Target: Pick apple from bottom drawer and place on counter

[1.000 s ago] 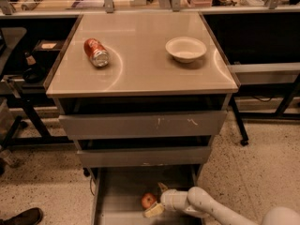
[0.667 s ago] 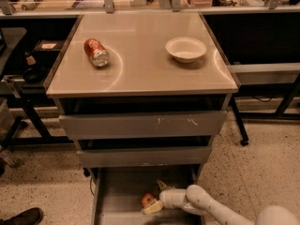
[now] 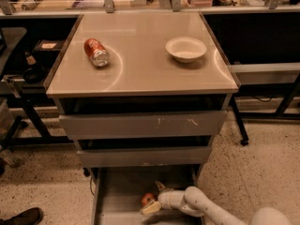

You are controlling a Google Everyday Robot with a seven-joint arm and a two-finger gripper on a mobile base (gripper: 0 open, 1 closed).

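Observation:
The bottom drawer (image 3: 117, 200) is pulled out under the cabinet, showing its grey floor. A small red apple (image 3: 147, 199) lies in it, near the middle from left to right. My gripper (image 3: 155, 197) reaches in from the lower right on a white arm, its pale fingers either side of the apple, one behind it and one in front. The fingers are spread and do not press the apple. Above, the glossy beige counter (image 3: 140, 74) tops the cabinet.
A red soda can (image 3: 96, 52) lies on its side at the counter's left and a white bowl (image 3: 186, 48) sits at its right. Two scuffed drawers (image 3: 143, 124) are partly pulled out above the bottom one. A dark shoe (image 3: 21, 216) shows at the lower left floor.
The arm has slid slightly left, bringing the gripper closer around the apple. The apple, can and bowl have not moved.

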